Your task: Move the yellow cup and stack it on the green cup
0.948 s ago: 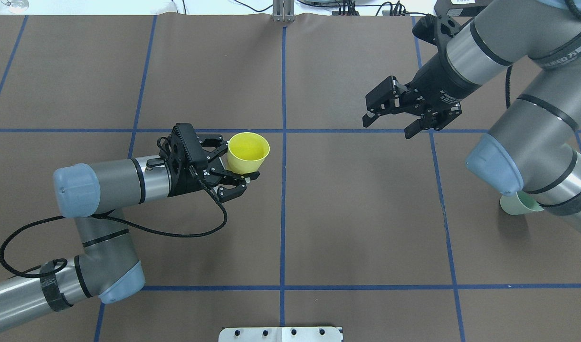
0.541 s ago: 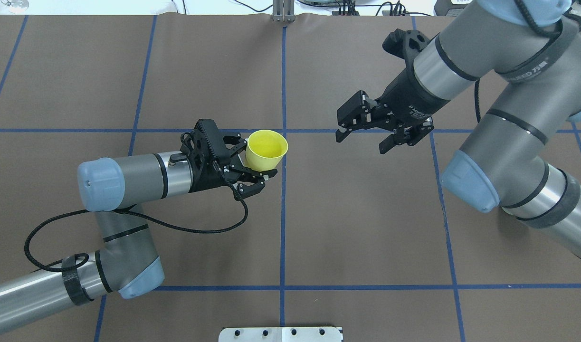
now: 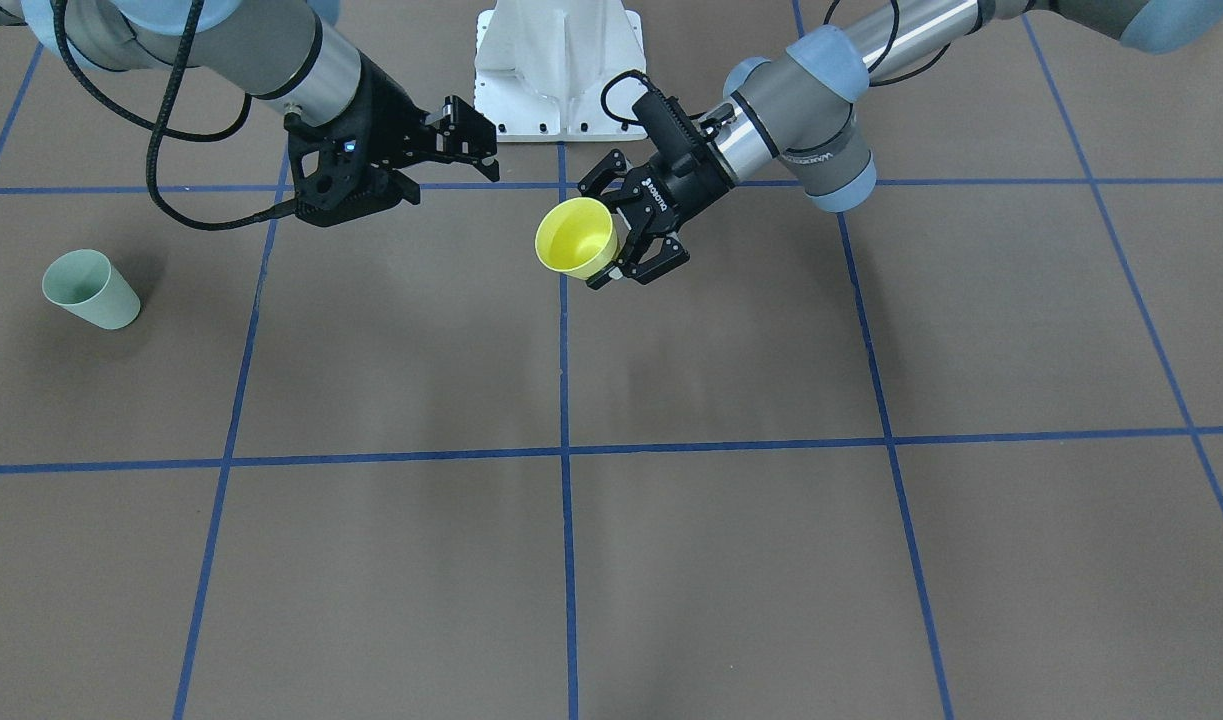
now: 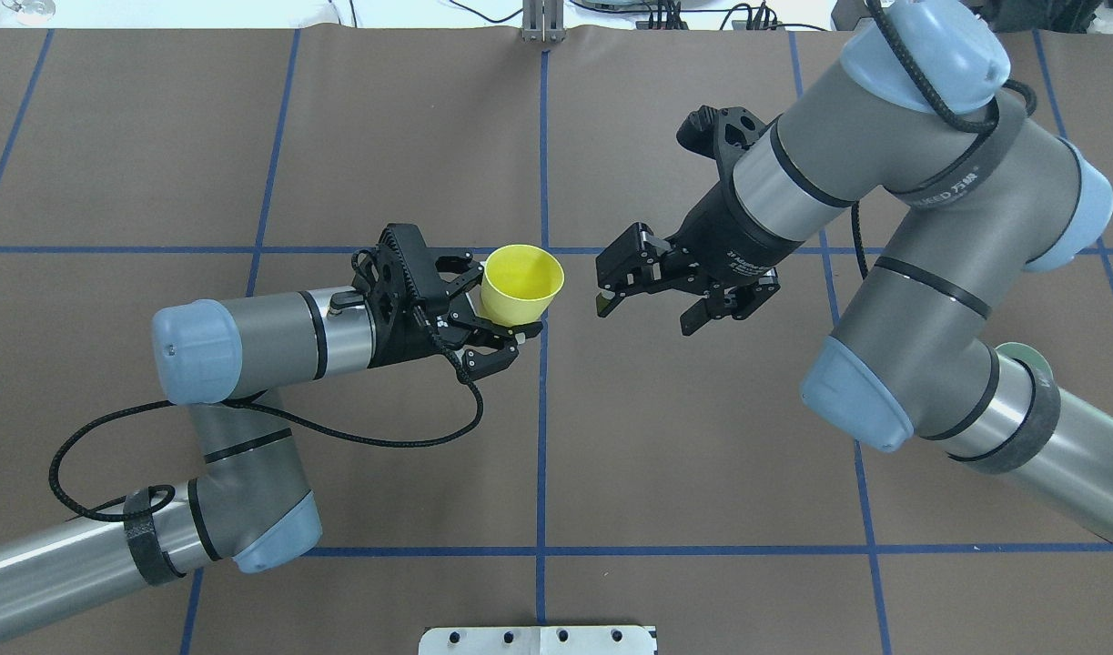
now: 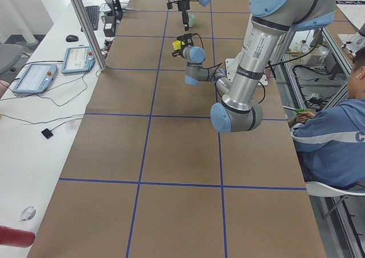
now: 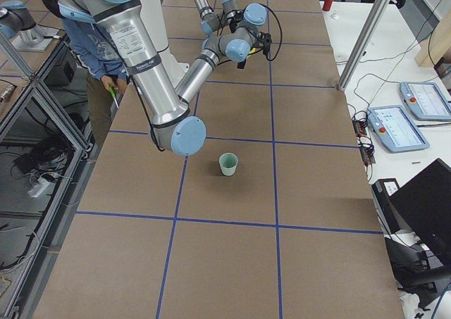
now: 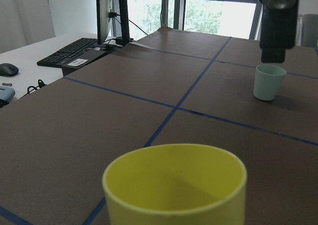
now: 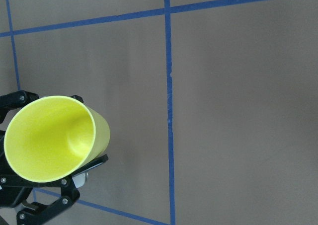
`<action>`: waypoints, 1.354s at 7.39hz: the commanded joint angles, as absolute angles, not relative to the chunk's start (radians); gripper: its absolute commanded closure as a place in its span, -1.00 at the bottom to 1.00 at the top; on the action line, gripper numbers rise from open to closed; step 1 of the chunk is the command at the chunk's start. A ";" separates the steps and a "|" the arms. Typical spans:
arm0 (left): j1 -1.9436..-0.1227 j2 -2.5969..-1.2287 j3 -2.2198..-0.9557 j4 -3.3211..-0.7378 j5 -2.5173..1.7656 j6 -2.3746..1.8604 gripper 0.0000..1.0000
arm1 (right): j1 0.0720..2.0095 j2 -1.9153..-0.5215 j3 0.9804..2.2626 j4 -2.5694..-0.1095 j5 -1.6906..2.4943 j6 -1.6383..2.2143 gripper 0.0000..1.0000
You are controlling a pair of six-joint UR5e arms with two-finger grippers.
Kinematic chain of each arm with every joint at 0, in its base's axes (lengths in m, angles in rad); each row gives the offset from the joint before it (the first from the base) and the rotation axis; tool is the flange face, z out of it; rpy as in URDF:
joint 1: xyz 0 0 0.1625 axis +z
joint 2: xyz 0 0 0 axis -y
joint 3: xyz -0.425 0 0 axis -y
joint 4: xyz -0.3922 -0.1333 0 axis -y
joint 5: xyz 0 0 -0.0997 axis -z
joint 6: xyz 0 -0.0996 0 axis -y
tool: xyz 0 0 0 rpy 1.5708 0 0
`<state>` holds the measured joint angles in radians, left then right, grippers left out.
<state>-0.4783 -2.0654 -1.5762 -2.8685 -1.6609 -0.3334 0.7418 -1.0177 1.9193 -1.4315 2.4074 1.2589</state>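
Observation:
The yellow cup (image 4: pixel 521 285) is held off the table, upright and slightly tilted, near the centre line. My left gripper (image 4: pixel 506 316) is shut on its lower body. It also shows in the front view (image 3: pixel 576 238), in the left wrist view (image 7: pixel 174 185) and in the right wrist view (image 8: pixel 52 138). My right gripper (image 4: pixel 644 314) is open and empty, a short gap to the right of the cup and facing it. The green cup (image 3: pixel 91 290) stands upright on the table on my right side, apart from both grippers. It also shows in the right side view (image 6: pixel 228 164) and in the left wrist view (image 7: pixel 269 82).
The brown table cover carries blue tape grid lines (image 4: pixel 543 437). The white robot base (image 3: pixel 556 70) sits at my edge of the table. In the overhead view my right arm (image 4: pixel 920 364) covers most of the green cup. A seated operator (image 5: pixel 336 138) is beside the table.
My left gripper has carried the yellow cup to the right, toward the centre line. My right gripper, still open, has swung left and closer to the cup.

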 commanded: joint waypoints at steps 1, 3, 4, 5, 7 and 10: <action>-0.454 -2.039 -1.585 -2.835 -1.649 -0.333 1.00 | 0.724 -0.993 1.910 -1.428 2.384 1.291 -0.98; -0.454 -1.968 -1.629 -2.852 -1.660 -0.334 1.00 | 0.719 -0.991 1.907 -1.427 2.381 1.299 -0.98; -0.454 -1.973 -1.638 -2.853 -1.657 -0.336 1.00 | 0.716 -0.989 1.904 -1.427 2.381 1.301 -0.98; -0.454 -1.968 -1.653 -2.856 -1.658 -0.337 1.00 | 0.716 -0.977 1.896 -1.425 2.381 1.301 -0.98; -0.448 -1.962 -1.681 -2.855 -1.660 -0.334 1.00 | 0.709 -0.954 1.859 -1.379 2.378 1.302 -0.98; -0.430 -1.962 -1.683 -2.850 -1.654 -0.334 1.00 | 0.667 -0.927 1.839 -1.348 2.309 1.321 -0.98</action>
<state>-0.4370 -1.9615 -1.6815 -2.8514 -1.6567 -0.3348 0.6803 -0.9381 1.8463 -1.3545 2.3256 1.3124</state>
